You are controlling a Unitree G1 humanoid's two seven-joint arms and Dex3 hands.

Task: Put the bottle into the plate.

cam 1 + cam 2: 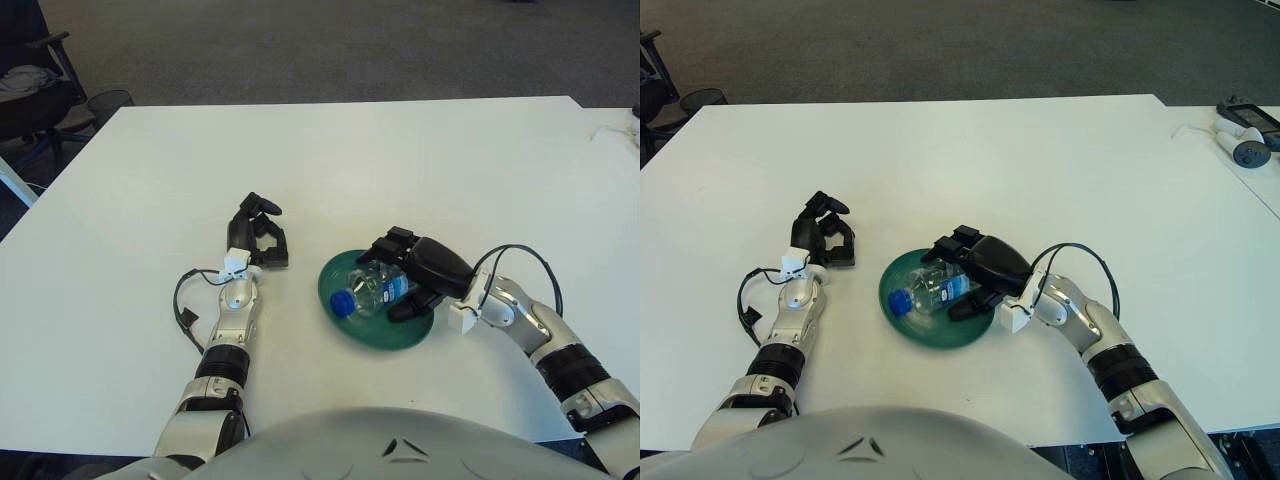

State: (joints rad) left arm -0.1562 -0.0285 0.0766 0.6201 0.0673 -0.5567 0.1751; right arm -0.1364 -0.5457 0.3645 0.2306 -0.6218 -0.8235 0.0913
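A clear plastic bottle (375,290) with a blue cap (342,303) lies on its side inside the dark green plate (404,337), cap pointing to the left front. My right hand (398,278) covers the bottle's base end from the right, fingers curled over the top and thumb under it, now opening around it. My left hand (260,238) shows left of the plate on the white table, fingers curled and holding nothing.
A white table (420,160) spans the view. Beside my left forearm lies a black cable (183,300). An office chair (30,85) and a bin (110,100) stand past the far left corner. Small devices (1243,135) lie at the far right edge.
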